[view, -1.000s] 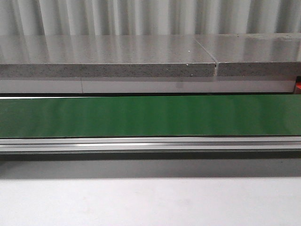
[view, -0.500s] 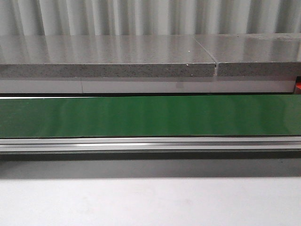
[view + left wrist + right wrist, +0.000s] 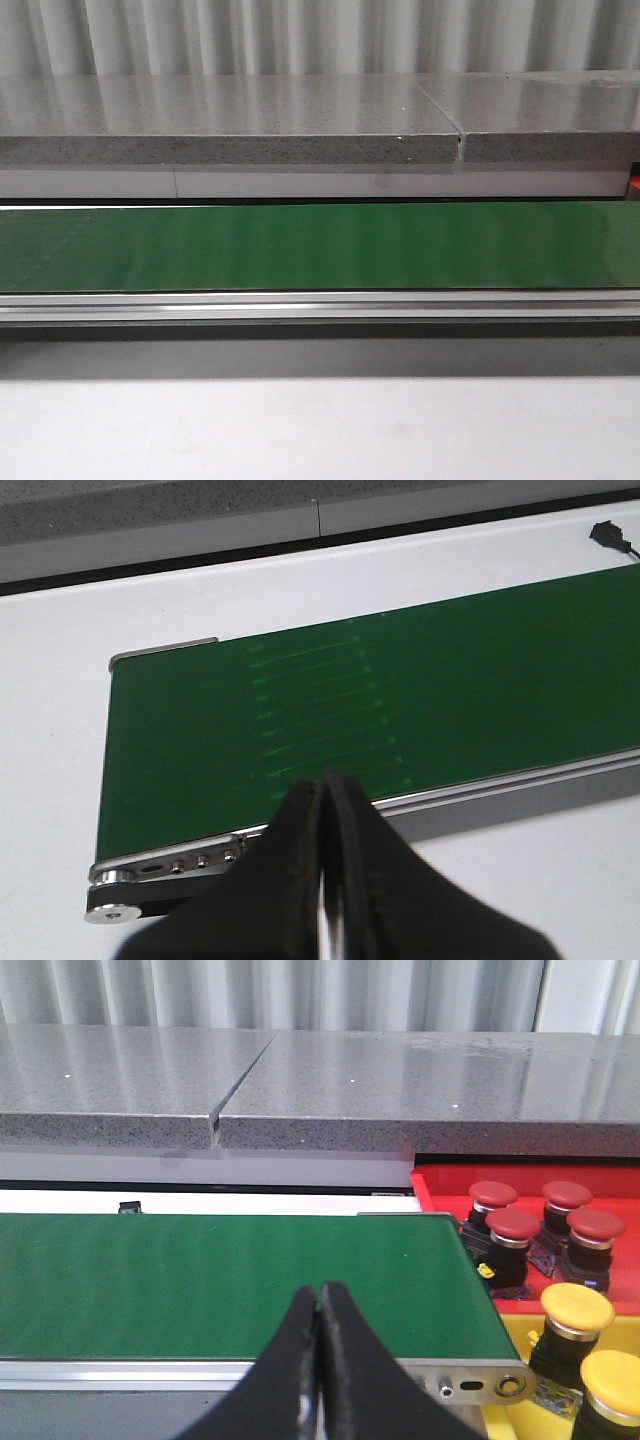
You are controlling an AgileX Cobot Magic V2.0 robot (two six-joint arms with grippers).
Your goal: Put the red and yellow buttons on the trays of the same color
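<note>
In the right wrist view several red buttons stand in a red tray beyond the belt's end. Two yellow buttons stand in a yellow tray nearer to me. My right gripper is shut and holds nothing, hovering over the near edge of the green conveyor belt. My left gripper is shut too, empty, above the belt's other end. No button lies on the belt in any view. Neither gripper shows in the front view.
The green belt runs across the front view with an aluminium rail along its near side. A grey stone ledge rises behind it. A white tabletop lies in front. A black cable plug lies past the belt.
</note>
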